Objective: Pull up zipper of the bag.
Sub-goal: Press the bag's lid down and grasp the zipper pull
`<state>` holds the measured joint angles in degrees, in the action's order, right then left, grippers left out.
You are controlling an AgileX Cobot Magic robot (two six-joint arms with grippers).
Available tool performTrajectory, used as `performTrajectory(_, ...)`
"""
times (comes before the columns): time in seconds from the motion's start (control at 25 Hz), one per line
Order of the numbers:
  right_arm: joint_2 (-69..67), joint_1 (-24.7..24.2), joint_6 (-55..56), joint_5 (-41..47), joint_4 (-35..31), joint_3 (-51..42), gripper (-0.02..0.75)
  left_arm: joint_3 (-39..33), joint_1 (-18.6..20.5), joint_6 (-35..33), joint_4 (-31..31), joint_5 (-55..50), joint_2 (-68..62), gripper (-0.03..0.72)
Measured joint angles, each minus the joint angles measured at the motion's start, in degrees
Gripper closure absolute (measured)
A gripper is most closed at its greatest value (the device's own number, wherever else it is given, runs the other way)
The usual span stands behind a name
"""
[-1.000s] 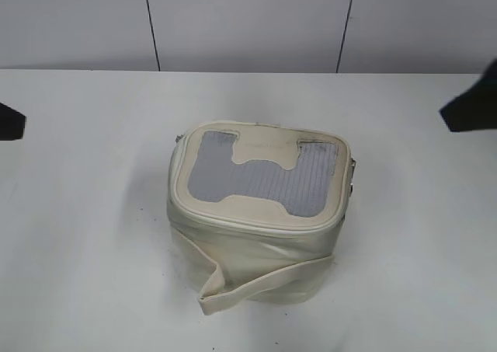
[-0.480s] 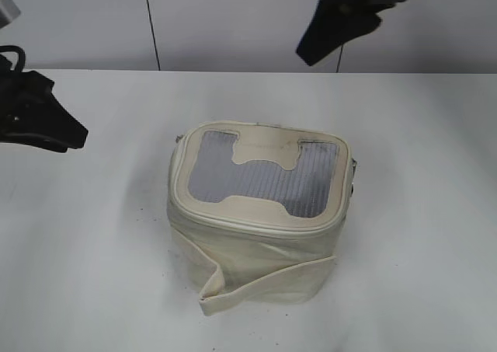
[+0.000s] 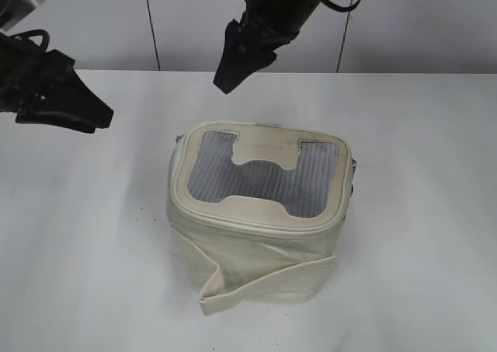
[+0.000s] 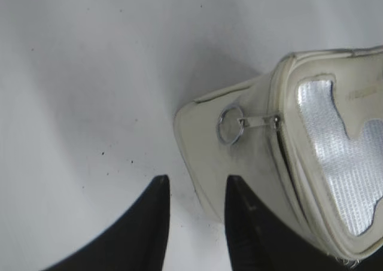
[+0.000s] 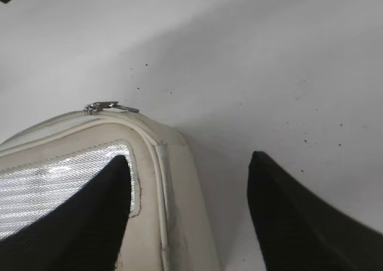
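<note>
Nearest, the loose strap (image 3: 264, 284) folds across the front of the cream-white bag (image 3: 256, 243), which stands mid-table (image 3: 419, 235). Its mesh-windowed lid (image 3: 262, 173) is rimmed by the zipper (image 3: 248, 226); a ring-tabbed pull (image 4: 230, 123) hangs at one corner. Farther back, the left gripper (image 3: 97, 119) hovers left, jaws slightly parted; the right gripper (image 3: 225, 80) hangs above the rear edge, jaws spread, both empty.

No readable text shows anywhere. The bag (image 3: 260, 212) carries a faint embossed line on the cream patch of its lid, seen from the left wrist, too blurred to read.
</note>
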<state>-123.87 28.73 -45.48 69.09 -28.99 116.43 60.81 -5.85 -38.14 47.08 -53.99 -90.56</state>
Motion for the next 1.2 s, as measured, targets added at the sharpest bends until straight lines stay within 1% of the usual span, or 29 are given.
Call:
performTrajectory(0.16,-0.3,0.6,0.8,0.1,-0.1,-0.1,0.258,2.8,0.0,-0.2,1.0,-0.7,-2.0,0.434)
performTrajectory(0.48,-0.3,2.3,3.4,0.2,0.0,-3.7,0.258,3.0,0.0,-0.3,1.0,-1.6,-2.3,0.433)
performTrajectory(0.76,-1.0,2.5,2.6,0.2,0.5,-4.1,0.258,3.0,-0.2,-0.3,0.9,-2.4,-2.3,0.433)
performTrajectory(0.84,-2.2,2.5,2.6,0.2,0.5,-4.1,0.258,3.0,-1.0,-0.3,-0.3,-2.5,-2.3,0.433)
performTrajectory(0.96,-4.3,2.5,2.6,0.2,0.4,-4.1,0.27,3.0,-3.5,-0.3,-2.4,-3.0,-2.3,0.433)
performTrajectory(1.04,-4.6,2.5,2.6,0.5,0.0,-4.1,0.342,3.0,-5.0,-0.3,-4.0,-3.2,-2.3,0.433)
performTrajectory(1.12,-4.6,2.5,2.6,0.9,-0.5,-4.1,0.477,3.0,-6.0,-0.4,-5.4,-3.4,-2.3,0.433)
performTrajectory(1.2,-4.6,2.5,2.6,0.9,-0.5,-4.1,0.61,3.0,-6.2,-0.4,-6.0,-3.0,-2.3,0.432)
